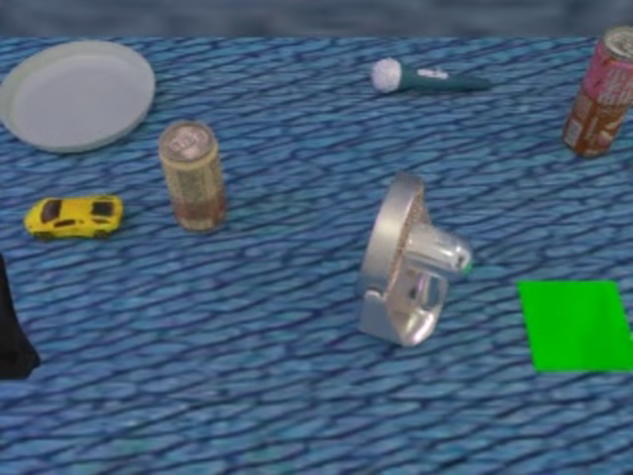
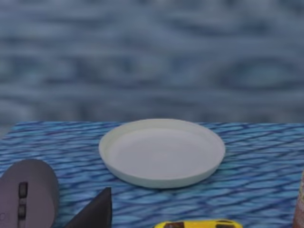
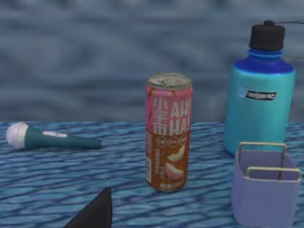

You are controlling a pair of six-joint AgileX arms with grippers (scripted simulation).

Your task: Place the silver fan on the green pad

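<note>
The silver fan [image 1: 407, 265] stands mid-worktop, grille edge-on, green-dotted motor dome facing the green pad [image 1: 576, 325] at right, apart from it. Left end effector [image 1: 14, 327] sits at the left edge; its grip cannot be told. Only the right wrist view shows a blue bottle [image 3: 259, 102] and lilac basket [image 3: 261, 190].

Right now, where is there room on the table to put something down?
The near strip below the yellow toy car and silver fan is bare. So is the middle, between the tan can and the fan. The green pad is bare too. It's more crowded at the far left by the plate.
</note>
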